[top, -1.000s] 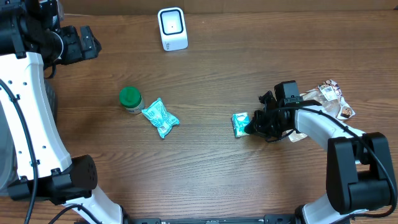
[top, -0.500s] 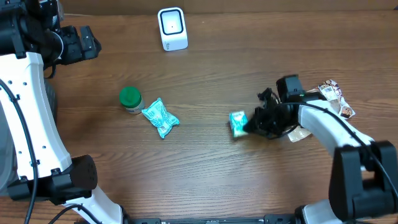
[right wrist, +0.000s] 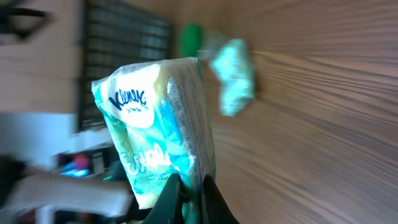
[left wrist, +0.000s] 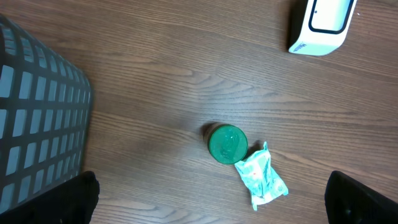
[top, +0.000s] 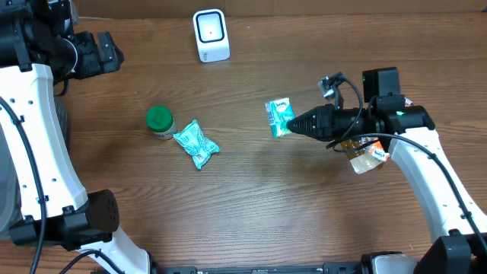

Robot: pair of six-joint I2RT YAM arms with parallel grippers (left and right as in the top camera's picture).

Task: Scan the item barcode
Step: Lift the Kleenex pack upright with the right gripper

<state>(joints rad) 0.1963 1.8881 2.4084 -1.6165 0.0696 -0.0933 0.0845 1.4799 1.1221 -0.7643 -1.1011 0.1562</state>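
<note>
Right gripper (top: 292, 127) is pinched tight on one edge of the Kleenex tissue pack (top: 279, 118), holding it up off the table (top: 251, 198) with the pack sticking out to the left (logo side faces the wrist cam). The scanner (top: 211, 35) sits well apart at the far edge. Further left there's a green-lidded jar (top: 159, 120) with a teal packet (top: 195, 143) just beside it. Left gripper (top: 106, 55) hangs wide open near the far left corner, holding nothing.

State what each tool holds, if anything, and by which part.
The right tool pinches the Kleenex tissue pack by one edge; the left tool, open, holds nothing.
</note>
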